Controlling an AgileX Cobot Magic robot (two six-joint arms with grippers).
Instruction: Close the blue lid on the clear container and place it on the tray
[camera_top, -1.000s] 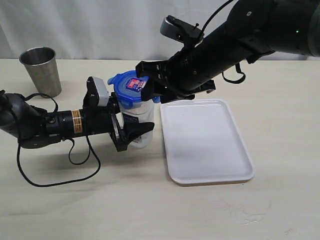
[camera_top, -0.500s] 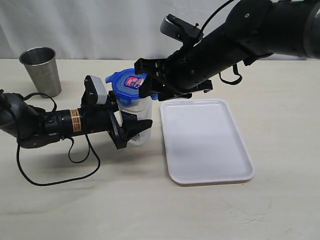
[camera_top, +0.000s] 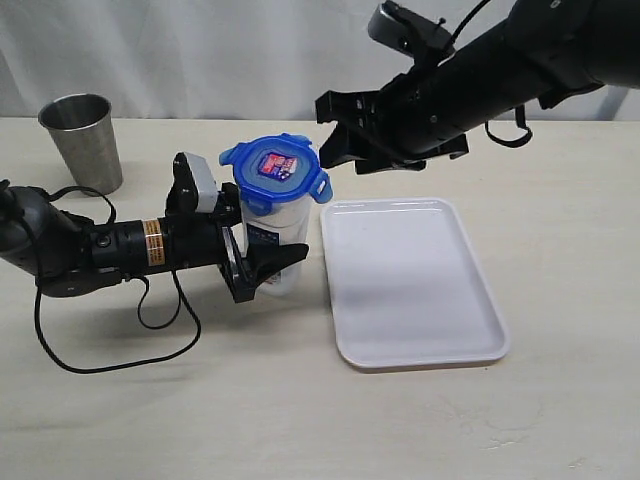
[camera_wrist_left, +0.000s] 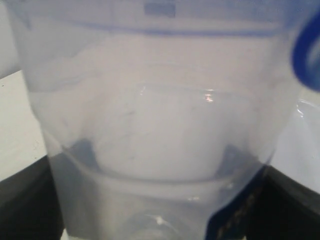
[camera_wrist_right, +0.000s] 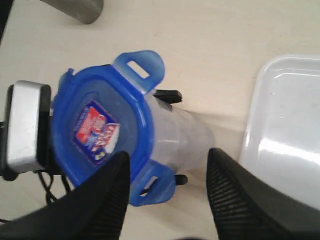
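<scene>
Right claw (camera_top: 338, 133) lifted off blue lid (camera_top: 275, 168), apart, left claw (camera_top: 263, 262) clamps upright clear container (camera_top: 287, 215)

Far left on the pale desk (camera_top: 250, 420), near its back edge: a tapered steel cup (camera_top: 82, 142), upright, mouth open. Behind the desk, a white pleated curtain (camera_top: 200, 50) across the whole background. Faint scuffs toward the desk's near right corner.

Robot lab: plain beige tabletop (camera_top: 560, 420), white curtain backdrop (camera_top: 200, 50).
</scene>
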